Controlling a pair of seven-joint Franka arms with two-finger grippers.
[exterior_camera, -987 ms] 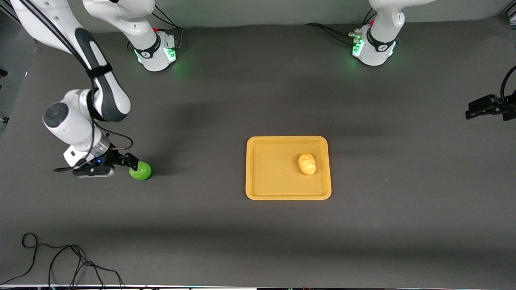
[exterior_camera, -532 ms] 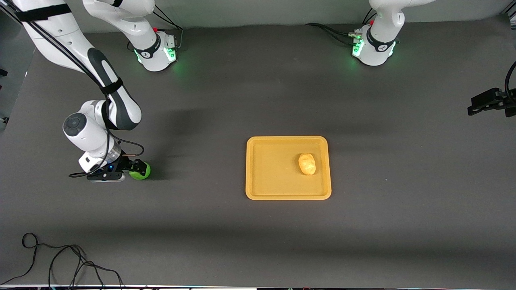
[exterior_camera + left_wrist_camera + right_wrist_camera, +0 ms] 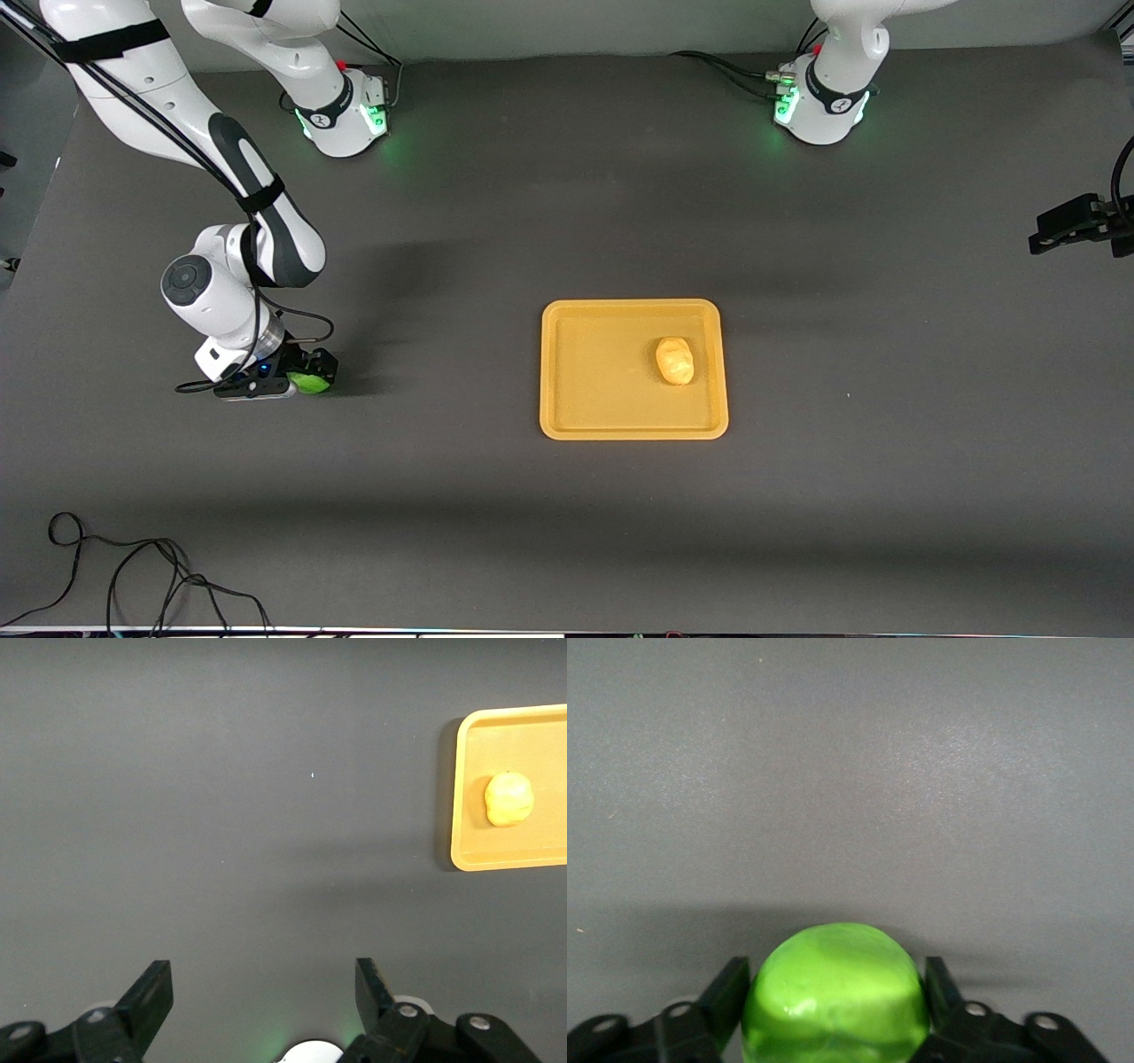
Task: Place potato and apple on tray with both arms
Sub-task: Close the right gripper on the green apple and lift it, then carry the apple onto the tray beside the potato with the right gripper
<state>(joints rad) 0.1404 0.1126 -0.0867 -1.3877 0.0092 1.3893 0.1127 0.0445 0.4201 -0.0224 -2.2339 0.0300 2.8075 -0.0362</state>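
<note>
The green apple point(image 3: 311, 383) lies on the dark table toward the right arm's end, partly hidden by the hand. My right gripper point(image 3: 312, 374) is open and low around it. In the right wrist view the apple point(image 3: 835, 992) sits between the two fingers point(image 3: 726, 992), which flank it closely. The yellow-tan potato point(image 3: 675, 361) lies on the yellow-orange tray point(image 3: 594, 381) at mid table, on the half toward the left arm's end. My left gripper point(image 3: 1063, 229) waits open and empty, high over the left arm's end of the table. Its view shows its open gripper point(image 3: 263, 983), the tray point(image 3: 469, 815) and the potato point(image 3: 508, 798).
The two arm bases point(image 3: 341, 111) point(image 3: 819, 106) glow green along the table edge farthest from the front camera. A loose black cable point(image 3: 133, 576) lies at the nearest edge, toward the right arm's end.
My right gripper has moved toward the tray's side and come down over the apple, which now sits between its fingers. The left gripper has barely shifted. Apple, potato and tray stay put.
</note>
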